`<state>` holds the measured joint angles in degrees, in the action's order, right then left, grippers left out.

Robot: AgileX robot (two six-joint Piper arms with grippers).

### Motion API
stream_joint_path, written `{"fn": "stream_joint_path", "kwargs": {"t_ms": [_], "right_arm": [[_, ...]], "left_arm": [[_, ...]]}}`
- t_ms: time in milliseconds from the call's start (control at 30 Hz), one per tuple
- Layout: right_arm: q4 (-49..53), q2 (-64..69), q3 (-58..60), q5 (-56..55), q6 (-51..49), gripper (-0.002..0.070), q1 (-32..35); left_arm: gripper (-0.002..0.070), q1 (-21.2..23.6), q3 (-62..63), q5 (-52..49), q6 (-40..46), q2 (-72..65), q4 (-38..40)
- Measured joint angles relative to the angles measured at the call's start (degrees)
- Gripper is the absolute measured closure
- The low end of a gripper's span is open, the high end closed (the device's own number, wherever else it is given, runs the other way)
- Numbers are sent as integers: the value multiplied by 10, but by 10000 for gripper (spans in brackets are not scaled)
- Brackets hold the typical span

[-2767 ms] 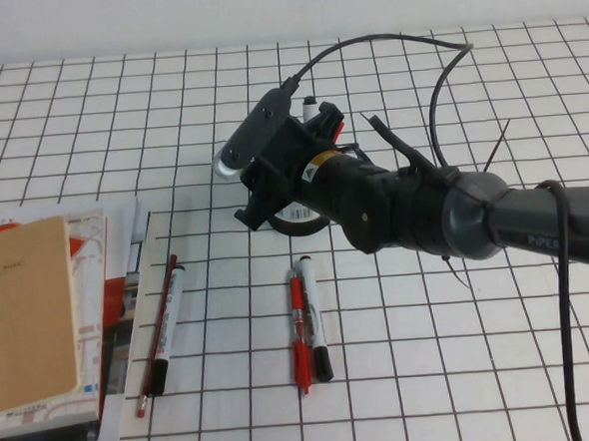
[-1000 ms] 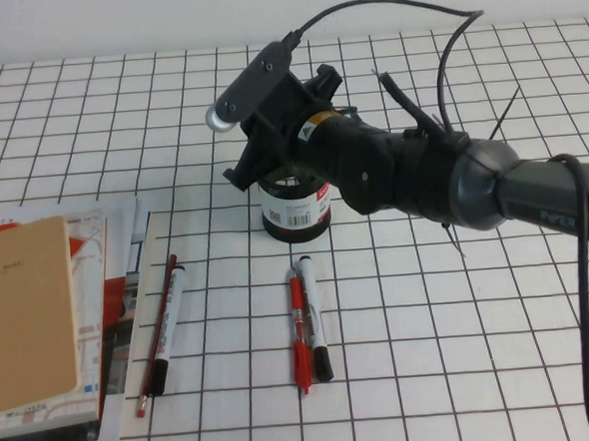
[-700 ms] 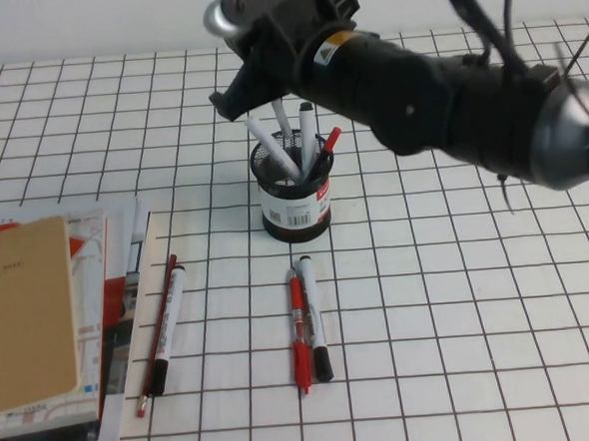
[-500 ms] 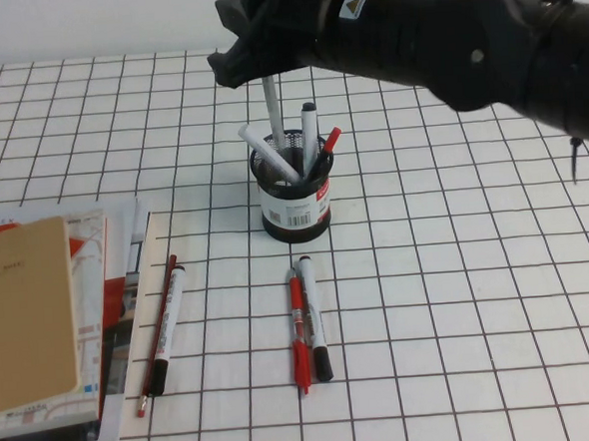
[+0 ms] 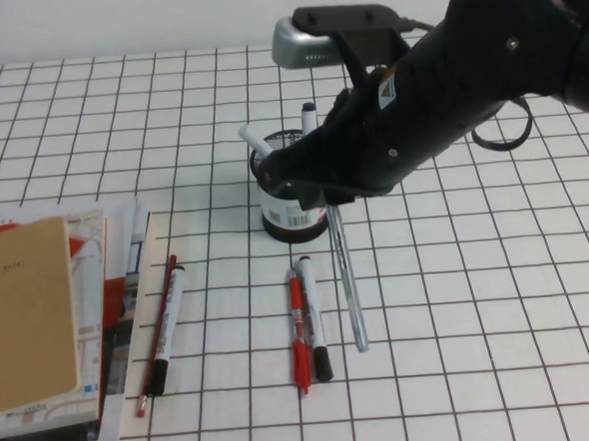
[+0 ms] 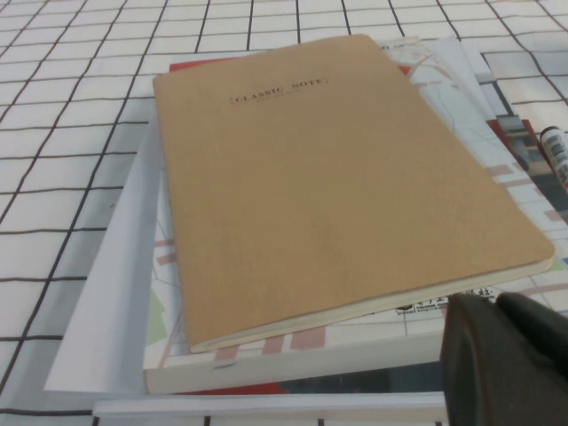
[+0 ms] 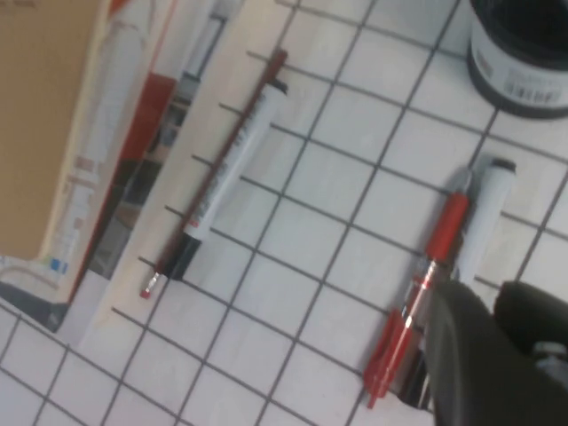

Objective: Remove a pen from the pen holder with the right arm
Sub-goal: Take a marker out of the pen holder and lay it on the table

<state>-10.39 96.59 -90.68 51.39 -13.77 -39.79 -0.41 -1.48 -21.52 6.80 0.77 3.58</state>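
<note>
Beneath me the counter is covered in white sheeting ruled with thin black lines into even squares. Behind its far edge I see a plain pale wall, softly lit.

Black pen holder, silver pen, tan notebook

One pen holder, two pens showing inside, one silver pen, one red pen, two markers, one pencil, one notebook

I had the high camera angled down over the whole table, the left wrist camera close above that view's tan notebook, and the right wrist camera above its red pen and markers.
</note>
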Motion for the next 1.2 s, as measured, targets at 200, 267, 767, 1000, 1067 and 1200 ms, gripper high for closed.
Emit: {"fn": "stream_joint_path", "kwargs": {"t_ms": [200,267,767,1000,1067,1200], "right_arm": [[4,53,0,25,-35,640,0],[2,77,0,18,-39,640,2],[-29,200,0,-52,-40,640,45],[-53,220,0,-83,-40,640,49],[-57,227,0,-89,-40,640,49],[-61,237,0,-100,-40,640,49]], "left_arm": [[679,0,0,0,0,0,0],[679,0,0,0,0,0,0],[679,0,0,0,0,0,0],[680,0,0,0,0,0,0],[679,0,0,0,0,0,0],[679,0,0,0,0,0,0]]}}
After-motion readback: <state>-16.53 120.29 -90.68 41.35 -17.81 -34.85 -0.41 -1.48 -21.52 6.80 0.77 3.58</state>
